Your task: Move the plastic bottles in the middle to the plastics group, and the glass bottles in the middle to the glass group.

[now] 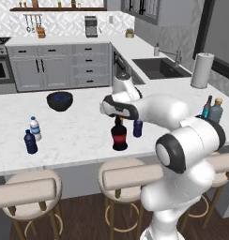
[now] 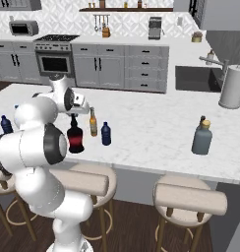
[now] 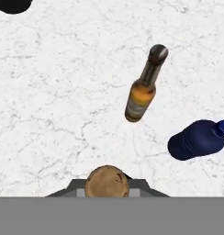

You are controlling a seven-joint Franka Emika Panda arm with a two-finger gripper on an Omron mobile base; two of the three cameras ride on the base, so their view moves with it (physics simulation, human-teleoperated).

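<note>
The squat dark bottle with a red label (image 1: 119,138) (image 2: 75,140) stands mid-counter near the front edge. My gripper (image 1: 118,117) (image 2: 73,116) (image 3: 107,187) is straight above it, fingers pressed against both sides of its brown-topped neck (image 3: 107,180). The slim amber bottle (image 2: 93,124) (image 3: 140,98) and the stubby navy bottle (image 1: 138,128) (image 2: 106,134) (image 3: 196,140) stand just beside it. Far left are the plastics group's navy bottle (image 1: 30,142) (image 2: 6,124) and clear water bottle (image 1: 35,128). Far right are the teal bottle (image 1: 208,108) and the grey-blue bottle (image 1: 216,111) (image 2: 202,138).
A dark bowl (image 1: 59,101) sits on the counter behind and left of the middle bottles. A paper towel roll (image 1: 202,70) (image 2: 232,86) and the sink (image 1: 158,68) are at the back right. Bar stools (image 1: 130,176) line the counter's front edge.
</note>
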